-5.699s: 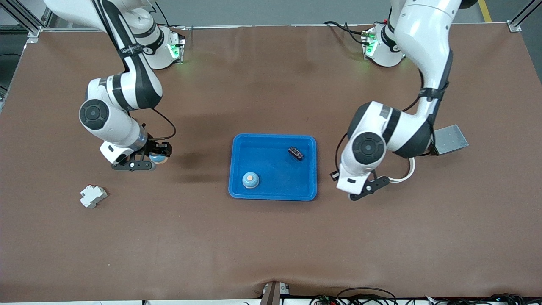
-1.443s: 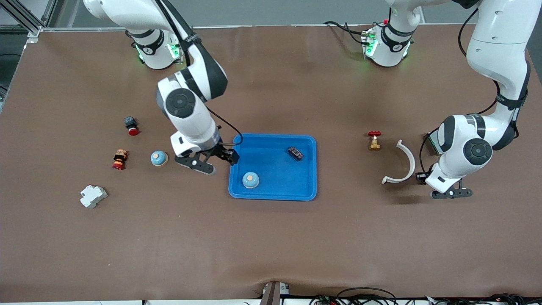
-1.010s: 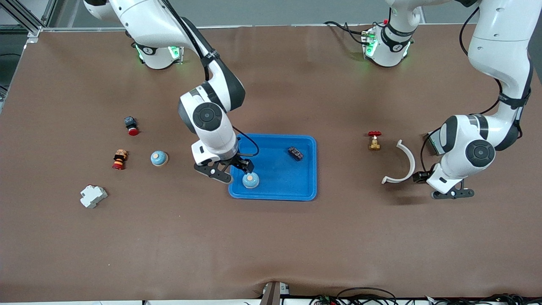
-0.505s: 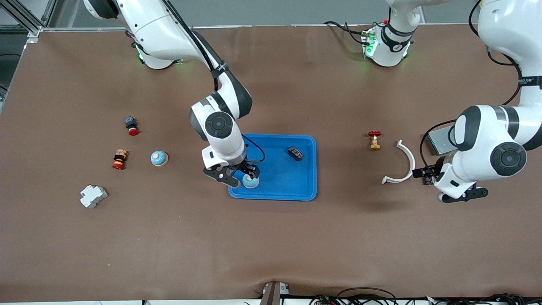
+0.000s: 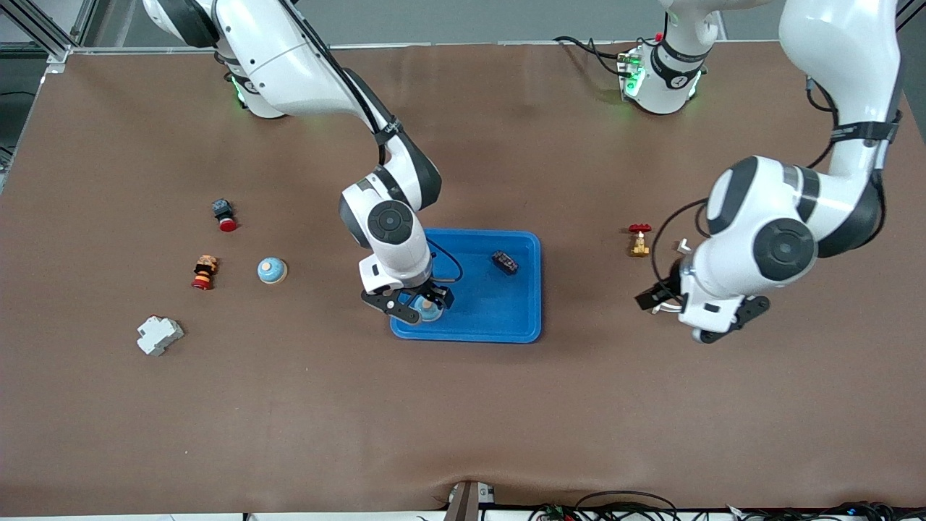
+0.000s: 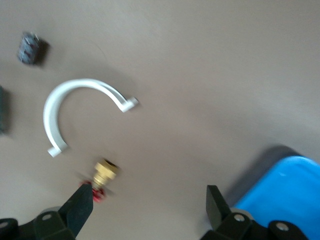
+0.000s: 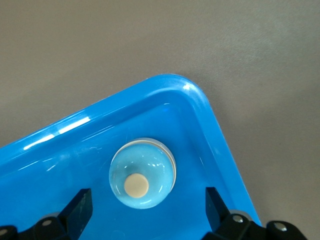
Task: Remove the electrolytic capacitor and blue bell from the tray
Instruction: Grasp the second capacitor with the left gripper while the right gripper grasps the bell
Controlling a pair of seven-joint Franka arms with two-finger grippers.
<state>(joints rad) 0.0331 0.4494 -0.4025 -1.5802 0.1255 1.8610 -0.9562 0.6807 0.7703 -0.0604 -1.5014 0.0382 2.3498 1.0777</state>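
Right gripper [image 5: 417, 307] fingers apart over blue bell [image 7: 142, 173] in tray [image 5: 506, 318]: centre, descend, clamp the dome's 2 sides; left gripper [image 6: 150, 207] apart too, over table nr brass valve [image 6: 103, 173].

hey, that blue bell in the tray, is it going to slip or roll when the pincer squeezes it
The blue bell is a glossy dome, so fingers may slide up unless they close low. Its flat base on the tray suggests no rolling. Right pincer is open over it.
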